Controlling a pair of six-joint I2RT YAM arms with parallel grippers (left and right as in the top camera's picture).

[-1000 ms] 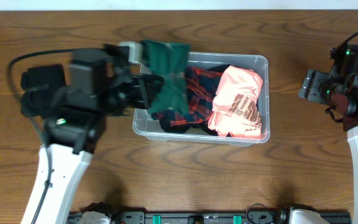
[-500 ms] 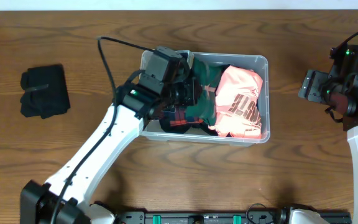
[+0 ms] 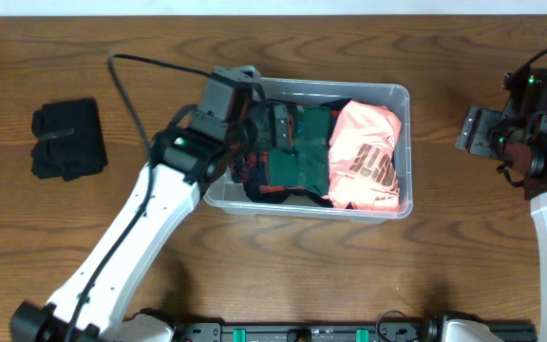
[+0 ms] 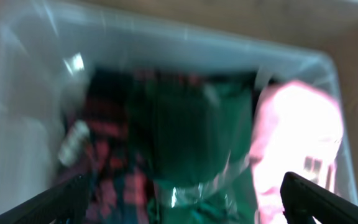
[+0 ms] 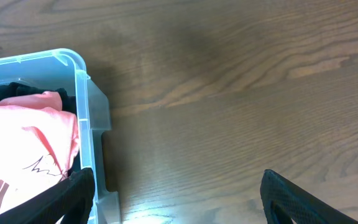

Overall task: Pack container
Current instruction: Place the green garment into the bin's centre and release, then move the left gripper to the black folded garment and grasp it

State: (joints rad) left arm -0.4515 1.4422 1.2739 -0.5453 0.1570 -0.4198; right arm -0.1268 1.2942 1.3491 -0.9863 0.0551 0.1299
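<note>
The clear container (image 3: 399, 91) stands mid-table. Inside lie a green garment (image 3: 304, 157), a pink garment (image 3: 368, 157) and a red-and-navy plaid garment (image 3: 257, 180). My left gripper (image 3: 279, 127) hangs over the container's left half, open, with nothing between its fingers. The blurred left wrist view shows the green garment (image 4: 191, 137) lying loose just beyond that gripper (image 4: 185, 208), with the pink garment (image 4: 297, 137) to its right. My right gripper (image 5: 176, 199) is open over bare table, right of the container's corner (image 5: 82, 124).
A folded black cloth item (image 3: 65, 140) lies on the wooden table at the far left. The right arm (image 3: 539, 142) stays near the table's right edge. The left arm's cable (image 3: 145, 66) arcs above the table left of the container.
The left gripper carried the green garment from the container's left rim into the container, then opened and let it go. The right arm has not moved.
</note>
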